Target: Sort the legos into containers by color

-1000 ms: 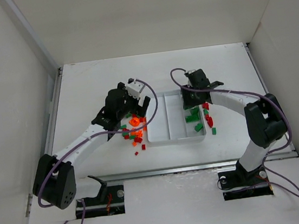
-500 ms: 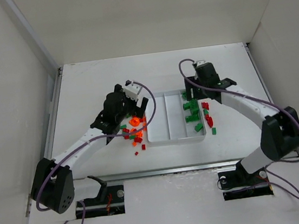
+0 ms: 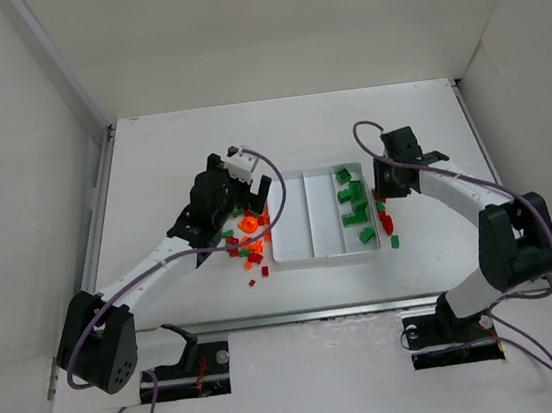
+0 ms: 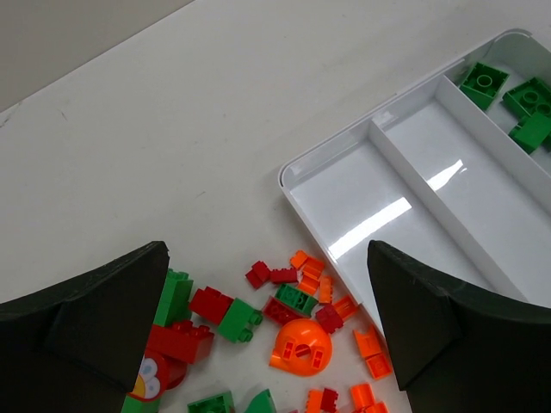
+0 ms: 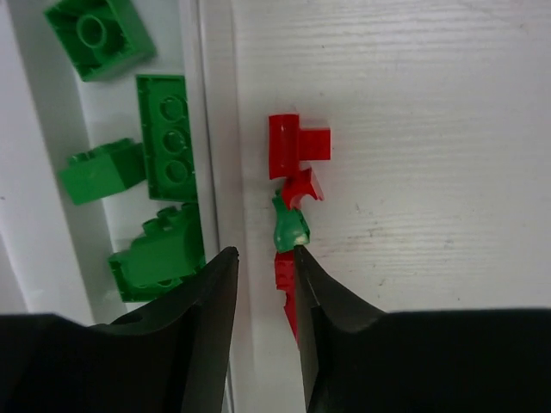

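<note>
The white tray (image 3: 315,257) has three long compartments. The right one holds several green legos (image 3: 354,204); the other two show only bare white. My left gripper (image 3: 255,201) is wide open and empty above a mixed pile of red, green and orange legos (image 3: 243,237) left of the tray. In the left wrist view the gripper (image 4: 267,335) spans the pile, with an orange dome piece (image 4: 301,348) between the fingers. My right gripper (image 5: 263,258) is slightly open and empty over the tray's right rim (image 5: 215,129). Red legos (image 5: 297,146) and a small green piece (image 5: 290,228) lie by its right finger.
A few red legos (image 3: 387,221) and two green legos (image 3: 394,241) lie on the table right of the tray. White walls enclose the table on the left, back and right. The tray's left corner (image 4: 288,172) is close to the pile.
My right gripper has moved from over the tray's far right end to the right and nearer, now over the right rim and the red legos. The left arm has barely moved.
</note>
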{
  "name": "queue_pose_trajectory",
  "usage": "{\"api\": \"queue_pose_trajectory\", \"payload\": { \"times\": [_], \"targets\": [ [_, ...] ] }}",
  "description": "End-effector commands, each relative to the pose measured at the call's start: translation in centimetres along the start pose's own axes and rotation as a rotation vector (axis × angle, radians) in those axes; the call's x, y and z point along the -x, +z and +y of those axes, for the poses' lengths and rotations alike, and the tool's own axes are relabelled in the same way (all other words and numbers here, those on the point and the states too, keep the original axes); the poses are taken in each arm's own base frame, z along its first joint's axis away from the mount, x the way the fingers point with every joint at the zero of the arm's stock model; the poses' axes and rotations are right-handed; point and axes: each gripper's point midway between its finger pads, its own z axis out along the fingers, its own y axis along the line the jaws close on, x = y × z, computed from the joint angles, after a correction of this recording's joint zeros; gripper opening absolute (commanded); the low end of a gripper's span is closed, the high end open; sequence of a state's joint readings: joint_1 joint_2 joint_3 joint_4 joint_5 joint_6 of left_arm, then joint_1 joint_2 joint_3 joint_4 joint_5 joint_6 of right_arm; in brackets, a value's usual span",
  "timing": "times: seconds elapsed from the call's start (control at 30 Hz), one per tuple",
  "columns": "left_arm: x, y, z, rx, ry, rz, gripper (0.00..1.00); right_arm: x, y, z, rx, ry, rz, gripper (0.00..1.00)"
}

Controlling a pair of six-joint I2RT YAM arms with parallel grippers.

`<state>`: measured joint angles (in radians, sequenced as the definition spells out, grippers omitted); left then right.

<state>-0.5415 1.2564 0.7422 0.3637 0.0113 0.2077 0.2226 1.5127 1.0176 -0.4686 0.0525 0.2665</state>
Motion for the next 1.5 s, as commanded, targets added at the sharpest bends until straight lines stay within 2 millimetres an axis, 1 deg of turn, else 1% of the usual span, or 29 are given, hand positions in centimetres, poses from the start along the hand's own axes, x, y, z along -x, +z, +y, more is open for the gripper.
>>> {"api": "queue_pose_trajectory", "payload": {
  "times": [0.0, 0.03, 0.13, 0.17, 0.2, 0.27, 0.33, 0.37, 0.4, 0.43, 0.57, 0.67, 0.7, 0.73, 0.8, 0.83, 0.93, 0.97, 1.07, 1.13, 1.17, 1.2, 1.23, 1.3, 1.33, 1.37, 1.4, 1.43, 1.47],
  "targets": [
    [1.1, -0.2, 0.5, 0.025, 0.006, -0.051, 1.00, -0.3, 0.3, -0.4, -0.001, 0.025, 0.012, 0.38],
    [1.1, -0.2, 0.5, 0.025, 0.006, -0.051, 1.00, -0.4, 0.6, -0.9, -0.011, 0.035, 0.020, 0.38],
    [1.5, -0.4, 0.4, 0.018, 0.015, -0.063, 1.00, -1.5, 1.6, -0.7, 0.001, 0.015, 0.068, 0.41],
    [0.7, -0.5, 0.6, 0.028, 0.016, -0.041, 1.00, -1.7, 1.9, -0.8, -0.001, 0.015, 0.078, 0.42],
    [0.7, -0.5, 0.7, 0.037, 0.016, -0.039, 1.00, -2.0, 2.2, -0.9, -0.005, 0.015, 0.091, 0.42],
    [0.4, -0.5, 0.7, 0.036, 0.025, -0.030, 1.00, -2.0, 2.2, -0.9, -0.005, 0.015, 0.091, 0.42],
    [0.7, -0.7, 1.0, 0.047, 0.025, -0.038, 1.00, -2.1, 2.9, -0.9, -0.006, 0.015, 0.093, 0.42],
    [0.7, -0.7, 1.0, 0.047, 0.025, -0.038, 1.00, -2.1, 2.9, -0.9, -0.006, 0.015, 0.093, 0.42],
    [0.7, -0.7, 1.0, 0.047, 0.025, -0.038, 1.00, -2.5, 3.3, -1.0, -0.010, 0.014, 0.109, 0.42],
    [0.7, -0.7, 1.0, 0.047, 0.025, -0.038, 1.00, -2.1, 3.5, -0.8, -0.008, 0.014, 0.100, 0.42],
    [1.0, -0.7, 1.1, 0.049, 0.042, -0.048, 1.00, -1.6, 4.0, -0.7, -0.007, 0.015, 0.096, 0.42],
    [1.0, -0.7, 1.2, 0.058, 0.042, -0.046, 1.00, -1.8, 4.2, -0.7, -0.009, 0.014, 0.105, 0.42],
    [1.0, -0.7, 1.2, 0.058, 0.042, -0.046, 1.00, -1.9, 4.6, -0.8, -0.010, 0.014, 0.108, 0.42],
    [0.9, -0.7, 1.6, 0.067, 0.040, -0.045, 1.00, -1.9, 4.6, -0.8, -0.010, 0.014, 0.108, 0.41],
    [0.9, -0.7, 1.6, 0.067, 0.040, -0.045, 1.00, -2.1, 4.8, -1.0, -0.021, 0.014, 0.114, 0.39],
    [0.9, -0.7, 1.6, 0.067, 0.040, -0.045, 1.00, -1.9, 4.9, -0.9, -0.019, 0.014, 0.105, 0.38],
    [0.5, -0.7, 1.5, 0.065, 0.040, -0.036, 1.00, -1.9, 4.9, -0.9, -0.019, 0.014, 0.105, 0.28],
    [0.5, -0.7, 1.5, 0.065, 0.040, -0.036, 1.00, -1.9, 4.9, -0.9, -0.019, 0.014, 0.105, 0.23],
    [0.5, -0.7, 1.5, 0.065, 0.040, -0.036, 1.00, -1.9, 4.9, -1.1, -0.027, 0.004, 0.103, 0.15],
    [0.5, -0.7, 1.5, 0.065, 0.040, -0.036, 1.00, -1.4, 4.6, -1.2, -0.035, 0.004, 0.091, 0.01],
    [0.5, -0.7, 1.5, 0.065, 0.040, -0.036, 1.00, -0.8, 4.5, -1.1, -0.031, -0.006, 0.080, 0.00],
    [0.5, -0.7, 1.5, 0.065, 0.040, -0.036, 1.00, -0.8, 4.0, -1.1, -0.031, -0.006, 0.079, 0.00],
    [0.5, -0.7, 1.5, 0.065, 0.040, -0.036, 1.00, -0.3, 3.5, -1.2, -0.039, -0.019, 0.070, 0.00],
    [0.5, -0.7, 1.5, 0.065, 0.040, -0.036, 1.00, 1.6, 1.9, -1.0, -0.036, -0.016, 0.009, 0.00],
    [0.5, -0.7, 1.5, 0.065, 0.040, -0.036, 1.00, 1.9, 1.3, -1.1, -0.044, -0.016, -0.003, 0.00],
    [0.7, -0.7, 1.6, 0.067, 0.040, -0.046, 1.00, 3.0, 0.4, -0.9, -0.034, -0.013, -0.041, 0.00],
    [0.6, -0.9, 1.6, 0.067, 0.040, -0.048, 1.00, 3.6, 0.0, -0.7, -0.029, -0.021, -0.059, 0.00],
    [0.9, -0.9, 1.6, 0.069, 0.039, -0.058, 1.00, 3.4, -0.1, -0.8, -0.032, -0.022, -0.050, 0.00],
    [0.7, -1.1, 1.6, 0.069, 0.039, -0.057, 1.00, 3.5, -0.4, -0.5, -0.014, -0.022, -0.057, 0.00]
  ]
}}
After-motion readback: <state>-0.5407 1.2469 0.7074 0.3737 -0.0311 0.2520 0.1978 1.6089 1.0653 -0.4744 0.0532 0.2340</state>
